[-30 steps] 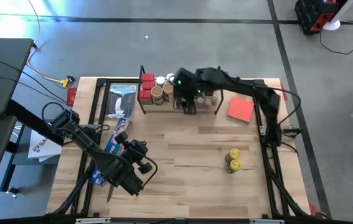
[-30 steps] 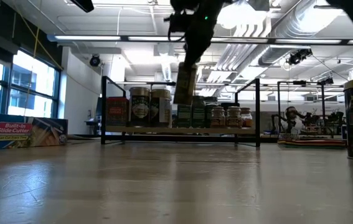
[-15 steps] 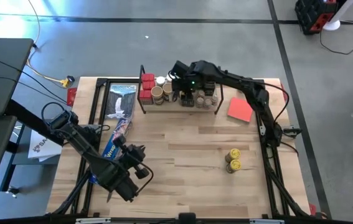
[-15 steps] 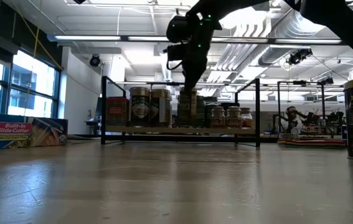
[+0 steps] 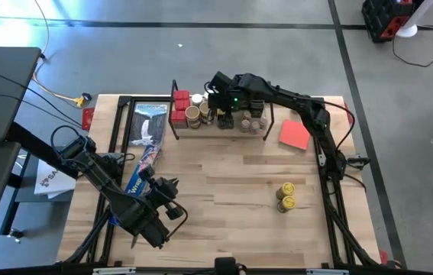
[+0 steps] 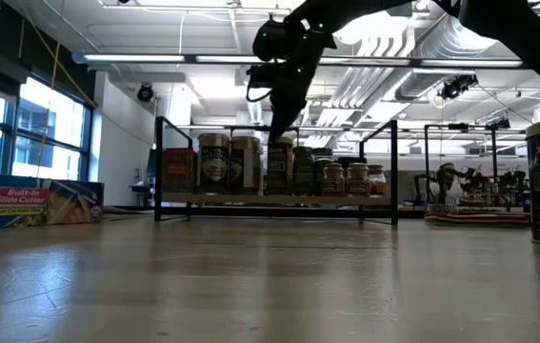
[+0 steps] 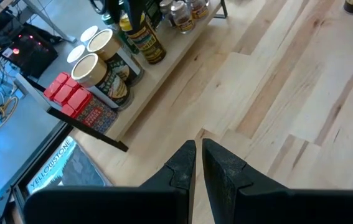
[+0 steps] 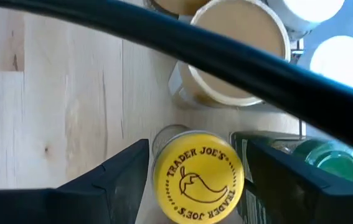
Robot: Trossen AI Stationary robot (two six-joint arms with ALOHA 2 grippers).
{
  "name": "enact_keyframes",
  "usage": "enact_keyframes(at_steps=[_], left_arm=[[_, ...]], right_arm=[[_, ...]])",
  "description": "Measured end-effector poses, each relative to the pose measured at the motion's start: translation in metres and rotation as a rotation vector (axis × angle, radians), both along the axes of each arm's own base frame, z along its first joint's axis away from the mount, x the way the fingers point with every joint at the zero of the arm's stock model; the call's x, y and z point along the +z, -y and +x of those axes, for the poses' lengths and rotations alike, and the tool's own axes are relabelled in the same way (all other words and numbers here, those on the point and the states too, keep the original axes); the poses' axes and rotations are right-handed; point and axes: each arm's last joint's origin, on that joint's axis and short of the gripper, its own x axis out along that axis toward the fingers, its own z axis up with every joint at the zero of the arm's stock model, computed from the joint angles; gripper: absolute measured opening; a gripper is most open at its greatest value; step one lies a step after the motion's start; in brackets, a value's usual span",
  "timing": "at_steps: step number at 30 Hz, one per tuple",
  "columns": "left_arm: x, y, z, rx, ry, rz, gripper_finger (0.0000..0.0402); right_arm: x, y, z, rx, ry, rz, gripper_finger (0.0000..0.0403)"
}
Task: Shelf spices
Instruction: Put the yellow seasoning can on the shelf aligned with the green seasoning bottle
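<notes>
now that the yellow-lidded jar (image 8: 198, 176) stands on the shelf (image 5: 220, 128) at 12 o'clock | right gripper (image 5: 218, 107) just released, fingers spread beside it | left gripper (image 7: 196, 163) clenched, empty, at 7 o'clock | 2 jars (image 5: 285, 195) left

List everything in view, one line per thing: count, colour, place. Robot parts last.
shelf: one, light wood with black wire ends, far edge of the table.
spices on the shelf: exact count unclear; red tins at the left end, then tan-lidded and white-lidded jars, green-lidded and small jars further right.
yellow-lidded jar: one, standing on the shelf between the right gripper's fingers.
yellow-lidded jars: two, right half of the table.
red sheet: one, beside the shelf's right end.
blue wrap box: one, left side.
left gripper: shut, empty, over the table's near left.
right gripper: open, at the shelf.
</notes>
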Motion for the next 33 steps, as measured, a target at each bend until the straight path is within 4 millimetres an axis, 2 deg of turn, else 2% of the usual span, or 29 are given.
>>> enact_keyframes(at_steps=[11, 20, 27, 33], left_arm=[[0.000, 0.000, 0.000, 0.000, 0.003, -0.002, 0.0026], [0.000, 0.001, 0.000, 0.001, 0.009, -0.006, 0.0026], [-0.009, 0.009, -0.010, 0.002, 0.034, -0.017, 0.0026], [-0.025, 0.014, -0.021, 0.024, 0.076, -0.035, 0.0026]], right_arm=[[0.005, -0.001, 0.004, 0.043, 0.006, -0.082, 0.0267], [0.046, -0.015, 0.005, 0.048, 0.078, -0.103, 0.0268], [0.071, -0.034, -0.014, 0.077, 0.042, -0.053, 0.0264], [0.071, -0.049, -0.050, 0.035, 0.041, -0.023, 0.0231]])
